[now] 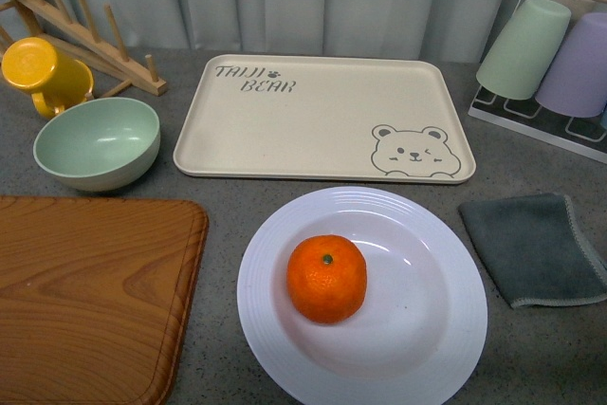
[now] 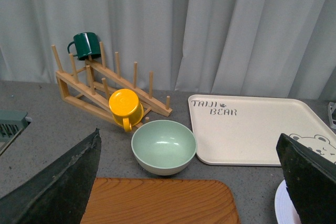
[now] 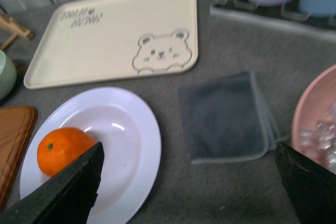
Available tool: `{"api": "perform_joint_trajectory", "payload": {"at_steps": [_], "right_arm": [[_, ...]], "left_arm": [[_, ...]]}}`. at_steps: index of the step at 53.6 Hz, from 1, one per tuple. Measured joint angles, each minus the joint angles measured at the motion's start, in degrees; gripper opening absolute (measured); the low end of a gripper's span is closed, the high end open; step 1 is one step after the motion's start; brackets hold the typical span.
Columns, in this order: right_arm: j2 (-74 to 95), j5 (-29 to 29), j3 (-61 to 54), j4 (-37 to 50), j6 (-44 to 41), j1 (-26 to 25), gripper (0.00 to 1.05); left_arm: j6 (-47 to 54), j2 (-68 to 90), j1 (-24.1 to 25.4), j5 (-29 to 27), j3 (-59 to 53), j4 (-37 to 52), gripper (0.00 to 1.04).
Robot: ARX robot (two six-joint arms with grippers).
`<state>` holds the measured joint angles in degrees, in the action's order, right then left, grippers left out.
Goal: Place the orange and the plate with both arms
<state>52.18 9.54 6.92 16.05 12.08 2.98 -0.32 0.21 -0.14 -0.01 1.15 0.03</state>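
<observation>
The orange [image 1: 327, 278] rests inside the plate [image 1: 446, 348]. The left gripper [image 2: 188, 136] and right gripper [image 3: 189, 148] stand spread, apparently empty; the right wrist view is blurred.

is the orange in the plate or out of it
In it. The orange sits in the hollow of the plate, with white rim showing all around the fruit.

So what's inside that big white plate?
One orange sits in the hollow of the plate, green stem dot facing up. The rest of the plate shows bare white. The patch right under the fruit is covered, so it cannot be seen.
</observation>
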Motion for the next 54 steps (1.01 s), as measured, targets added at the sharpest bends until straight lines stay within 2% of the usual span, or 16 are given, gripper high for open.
{"api": "perform_joint_trajectory", "payload": {"at_steps": [5, 15, 28, 44, 54], "right_arm": [[13.73, 2.21, 2.08, 5.18, 4.59, 0.79, 0.96], [32.61, 6.49, 6.08, 9.29, 10.8, 2.78, 0.96], [44.7, 11.47, 9.84, 13.97, 18.97, 5.07, 0.96], [58.07, 18.12, 15.1, 21.07, 34.47, 6.8, 0.96], [63.8, 21.57, 18.14, 24.61, 39.93, 7.32, 0.96]], "left_arm": [[0.02, 0.02, 0.0, -0.02, 0.02, 0.0, 0.98], [0.02, 0.02, 0.0, 0.0, 0.02, 0.0, 0.98], [0.02, 0.02, 0.0, 0.0, 0.0, 0.0, 0.98], [0.02, 0.0, 0.0, 0.0, 0.0, 0.0, 0.98], [0.02, 0.02, 0.0, 0.0, 0.02, 0.0, 0.98]]}}
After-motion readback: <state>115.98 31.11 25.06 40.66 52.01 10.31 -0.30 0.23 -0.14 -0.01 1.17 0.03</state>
